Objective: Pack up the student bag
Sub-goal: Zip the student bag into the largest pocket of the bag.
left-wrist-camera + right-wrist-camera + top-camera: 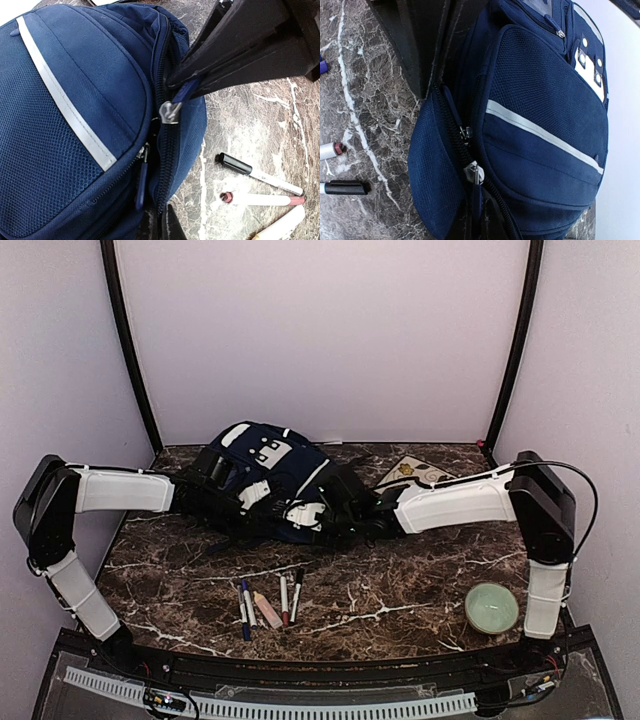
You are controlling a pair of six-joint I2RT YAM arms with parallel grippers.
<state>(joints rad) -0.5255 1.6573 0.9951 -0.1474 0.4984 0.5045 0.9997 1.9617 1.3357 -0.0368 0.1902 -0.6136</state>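
**Top view.** The student bag (pixel 265 475) lies on its side at the middle rear of the marble worktop (pixel 400 590). The left arm (pixel 125 490) and right arm (pixel 455 505) reach in from either side, and their dark ends meet over the bag's near edge. The finger state cannot be read from here. A row of markers (pixel 268 602) lies on the worktop in front of the bag, apart from it. A pale green bowl (pixel 492 608) stands at the near right, just beside the right arm's base.

**Left wrist view.** Navy fabric with a white trim line fills the left half of the view, with the zip running down the middle. The right pincer (pixel 192 82) enters from the upper right, clenched on a blue pull tab (pixel 186 91) attached to a silver slider (pixel 170 111). The left pincer (pixel 161 227) shows only at the bottom edge. Its fingers are close together on the zip line, and I cannot tell whether they hold anything. A second pull tab (pixel 141 182) hangs just above them. Three markers lie on the marble at the lower right, one with a black cap (pixel 235 164).

**Right wrist view.** The bag's mesh pocket and white patch (pixel 587 70) face the camera. The same slider sits on the zip, and its tab runs down between the right pincer's fingers at the bottom edge. The left pincer's dark body rests against the bag at the top.
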